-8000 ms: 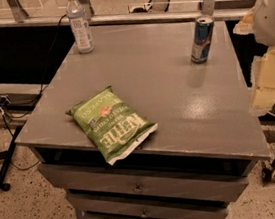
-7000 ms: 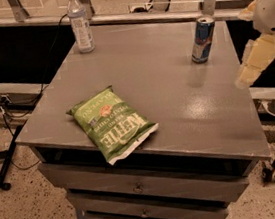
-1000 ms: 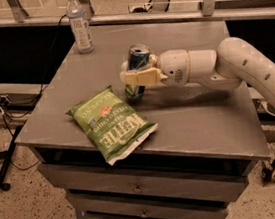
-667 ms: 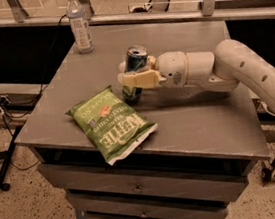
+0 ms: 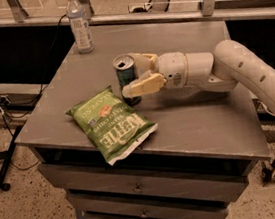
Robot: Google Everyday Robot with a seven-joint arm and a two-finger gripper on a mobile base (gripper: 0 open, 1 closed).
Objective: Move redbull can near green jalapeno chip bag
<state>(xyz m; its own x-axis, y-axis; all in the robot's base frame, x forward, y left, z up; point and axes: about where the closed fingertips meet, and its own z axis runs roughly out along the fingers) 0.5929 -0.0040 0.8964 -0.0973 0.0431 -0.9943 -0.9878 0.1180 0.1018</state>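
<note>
Silver-topped redbull can (image 5: 126, 77) now sits just beside the green jalapeno chip bag (image 5: 112, 125).
Seconds ago it stood at the far right of the desk (image 5: 199, 121). Over the last second the end effector (image 5: 129, 75), both fingers now open, has carried it slightly further left and nearer. Its base is now at the bag's far right edge; whether the two touch I cannot tell. The move looks essentially done, with only backing away left. The can stands upright, long axis vertical, top facing up. The bag lies flat, long axis running far left to near right, white seam at the near end.
</note>
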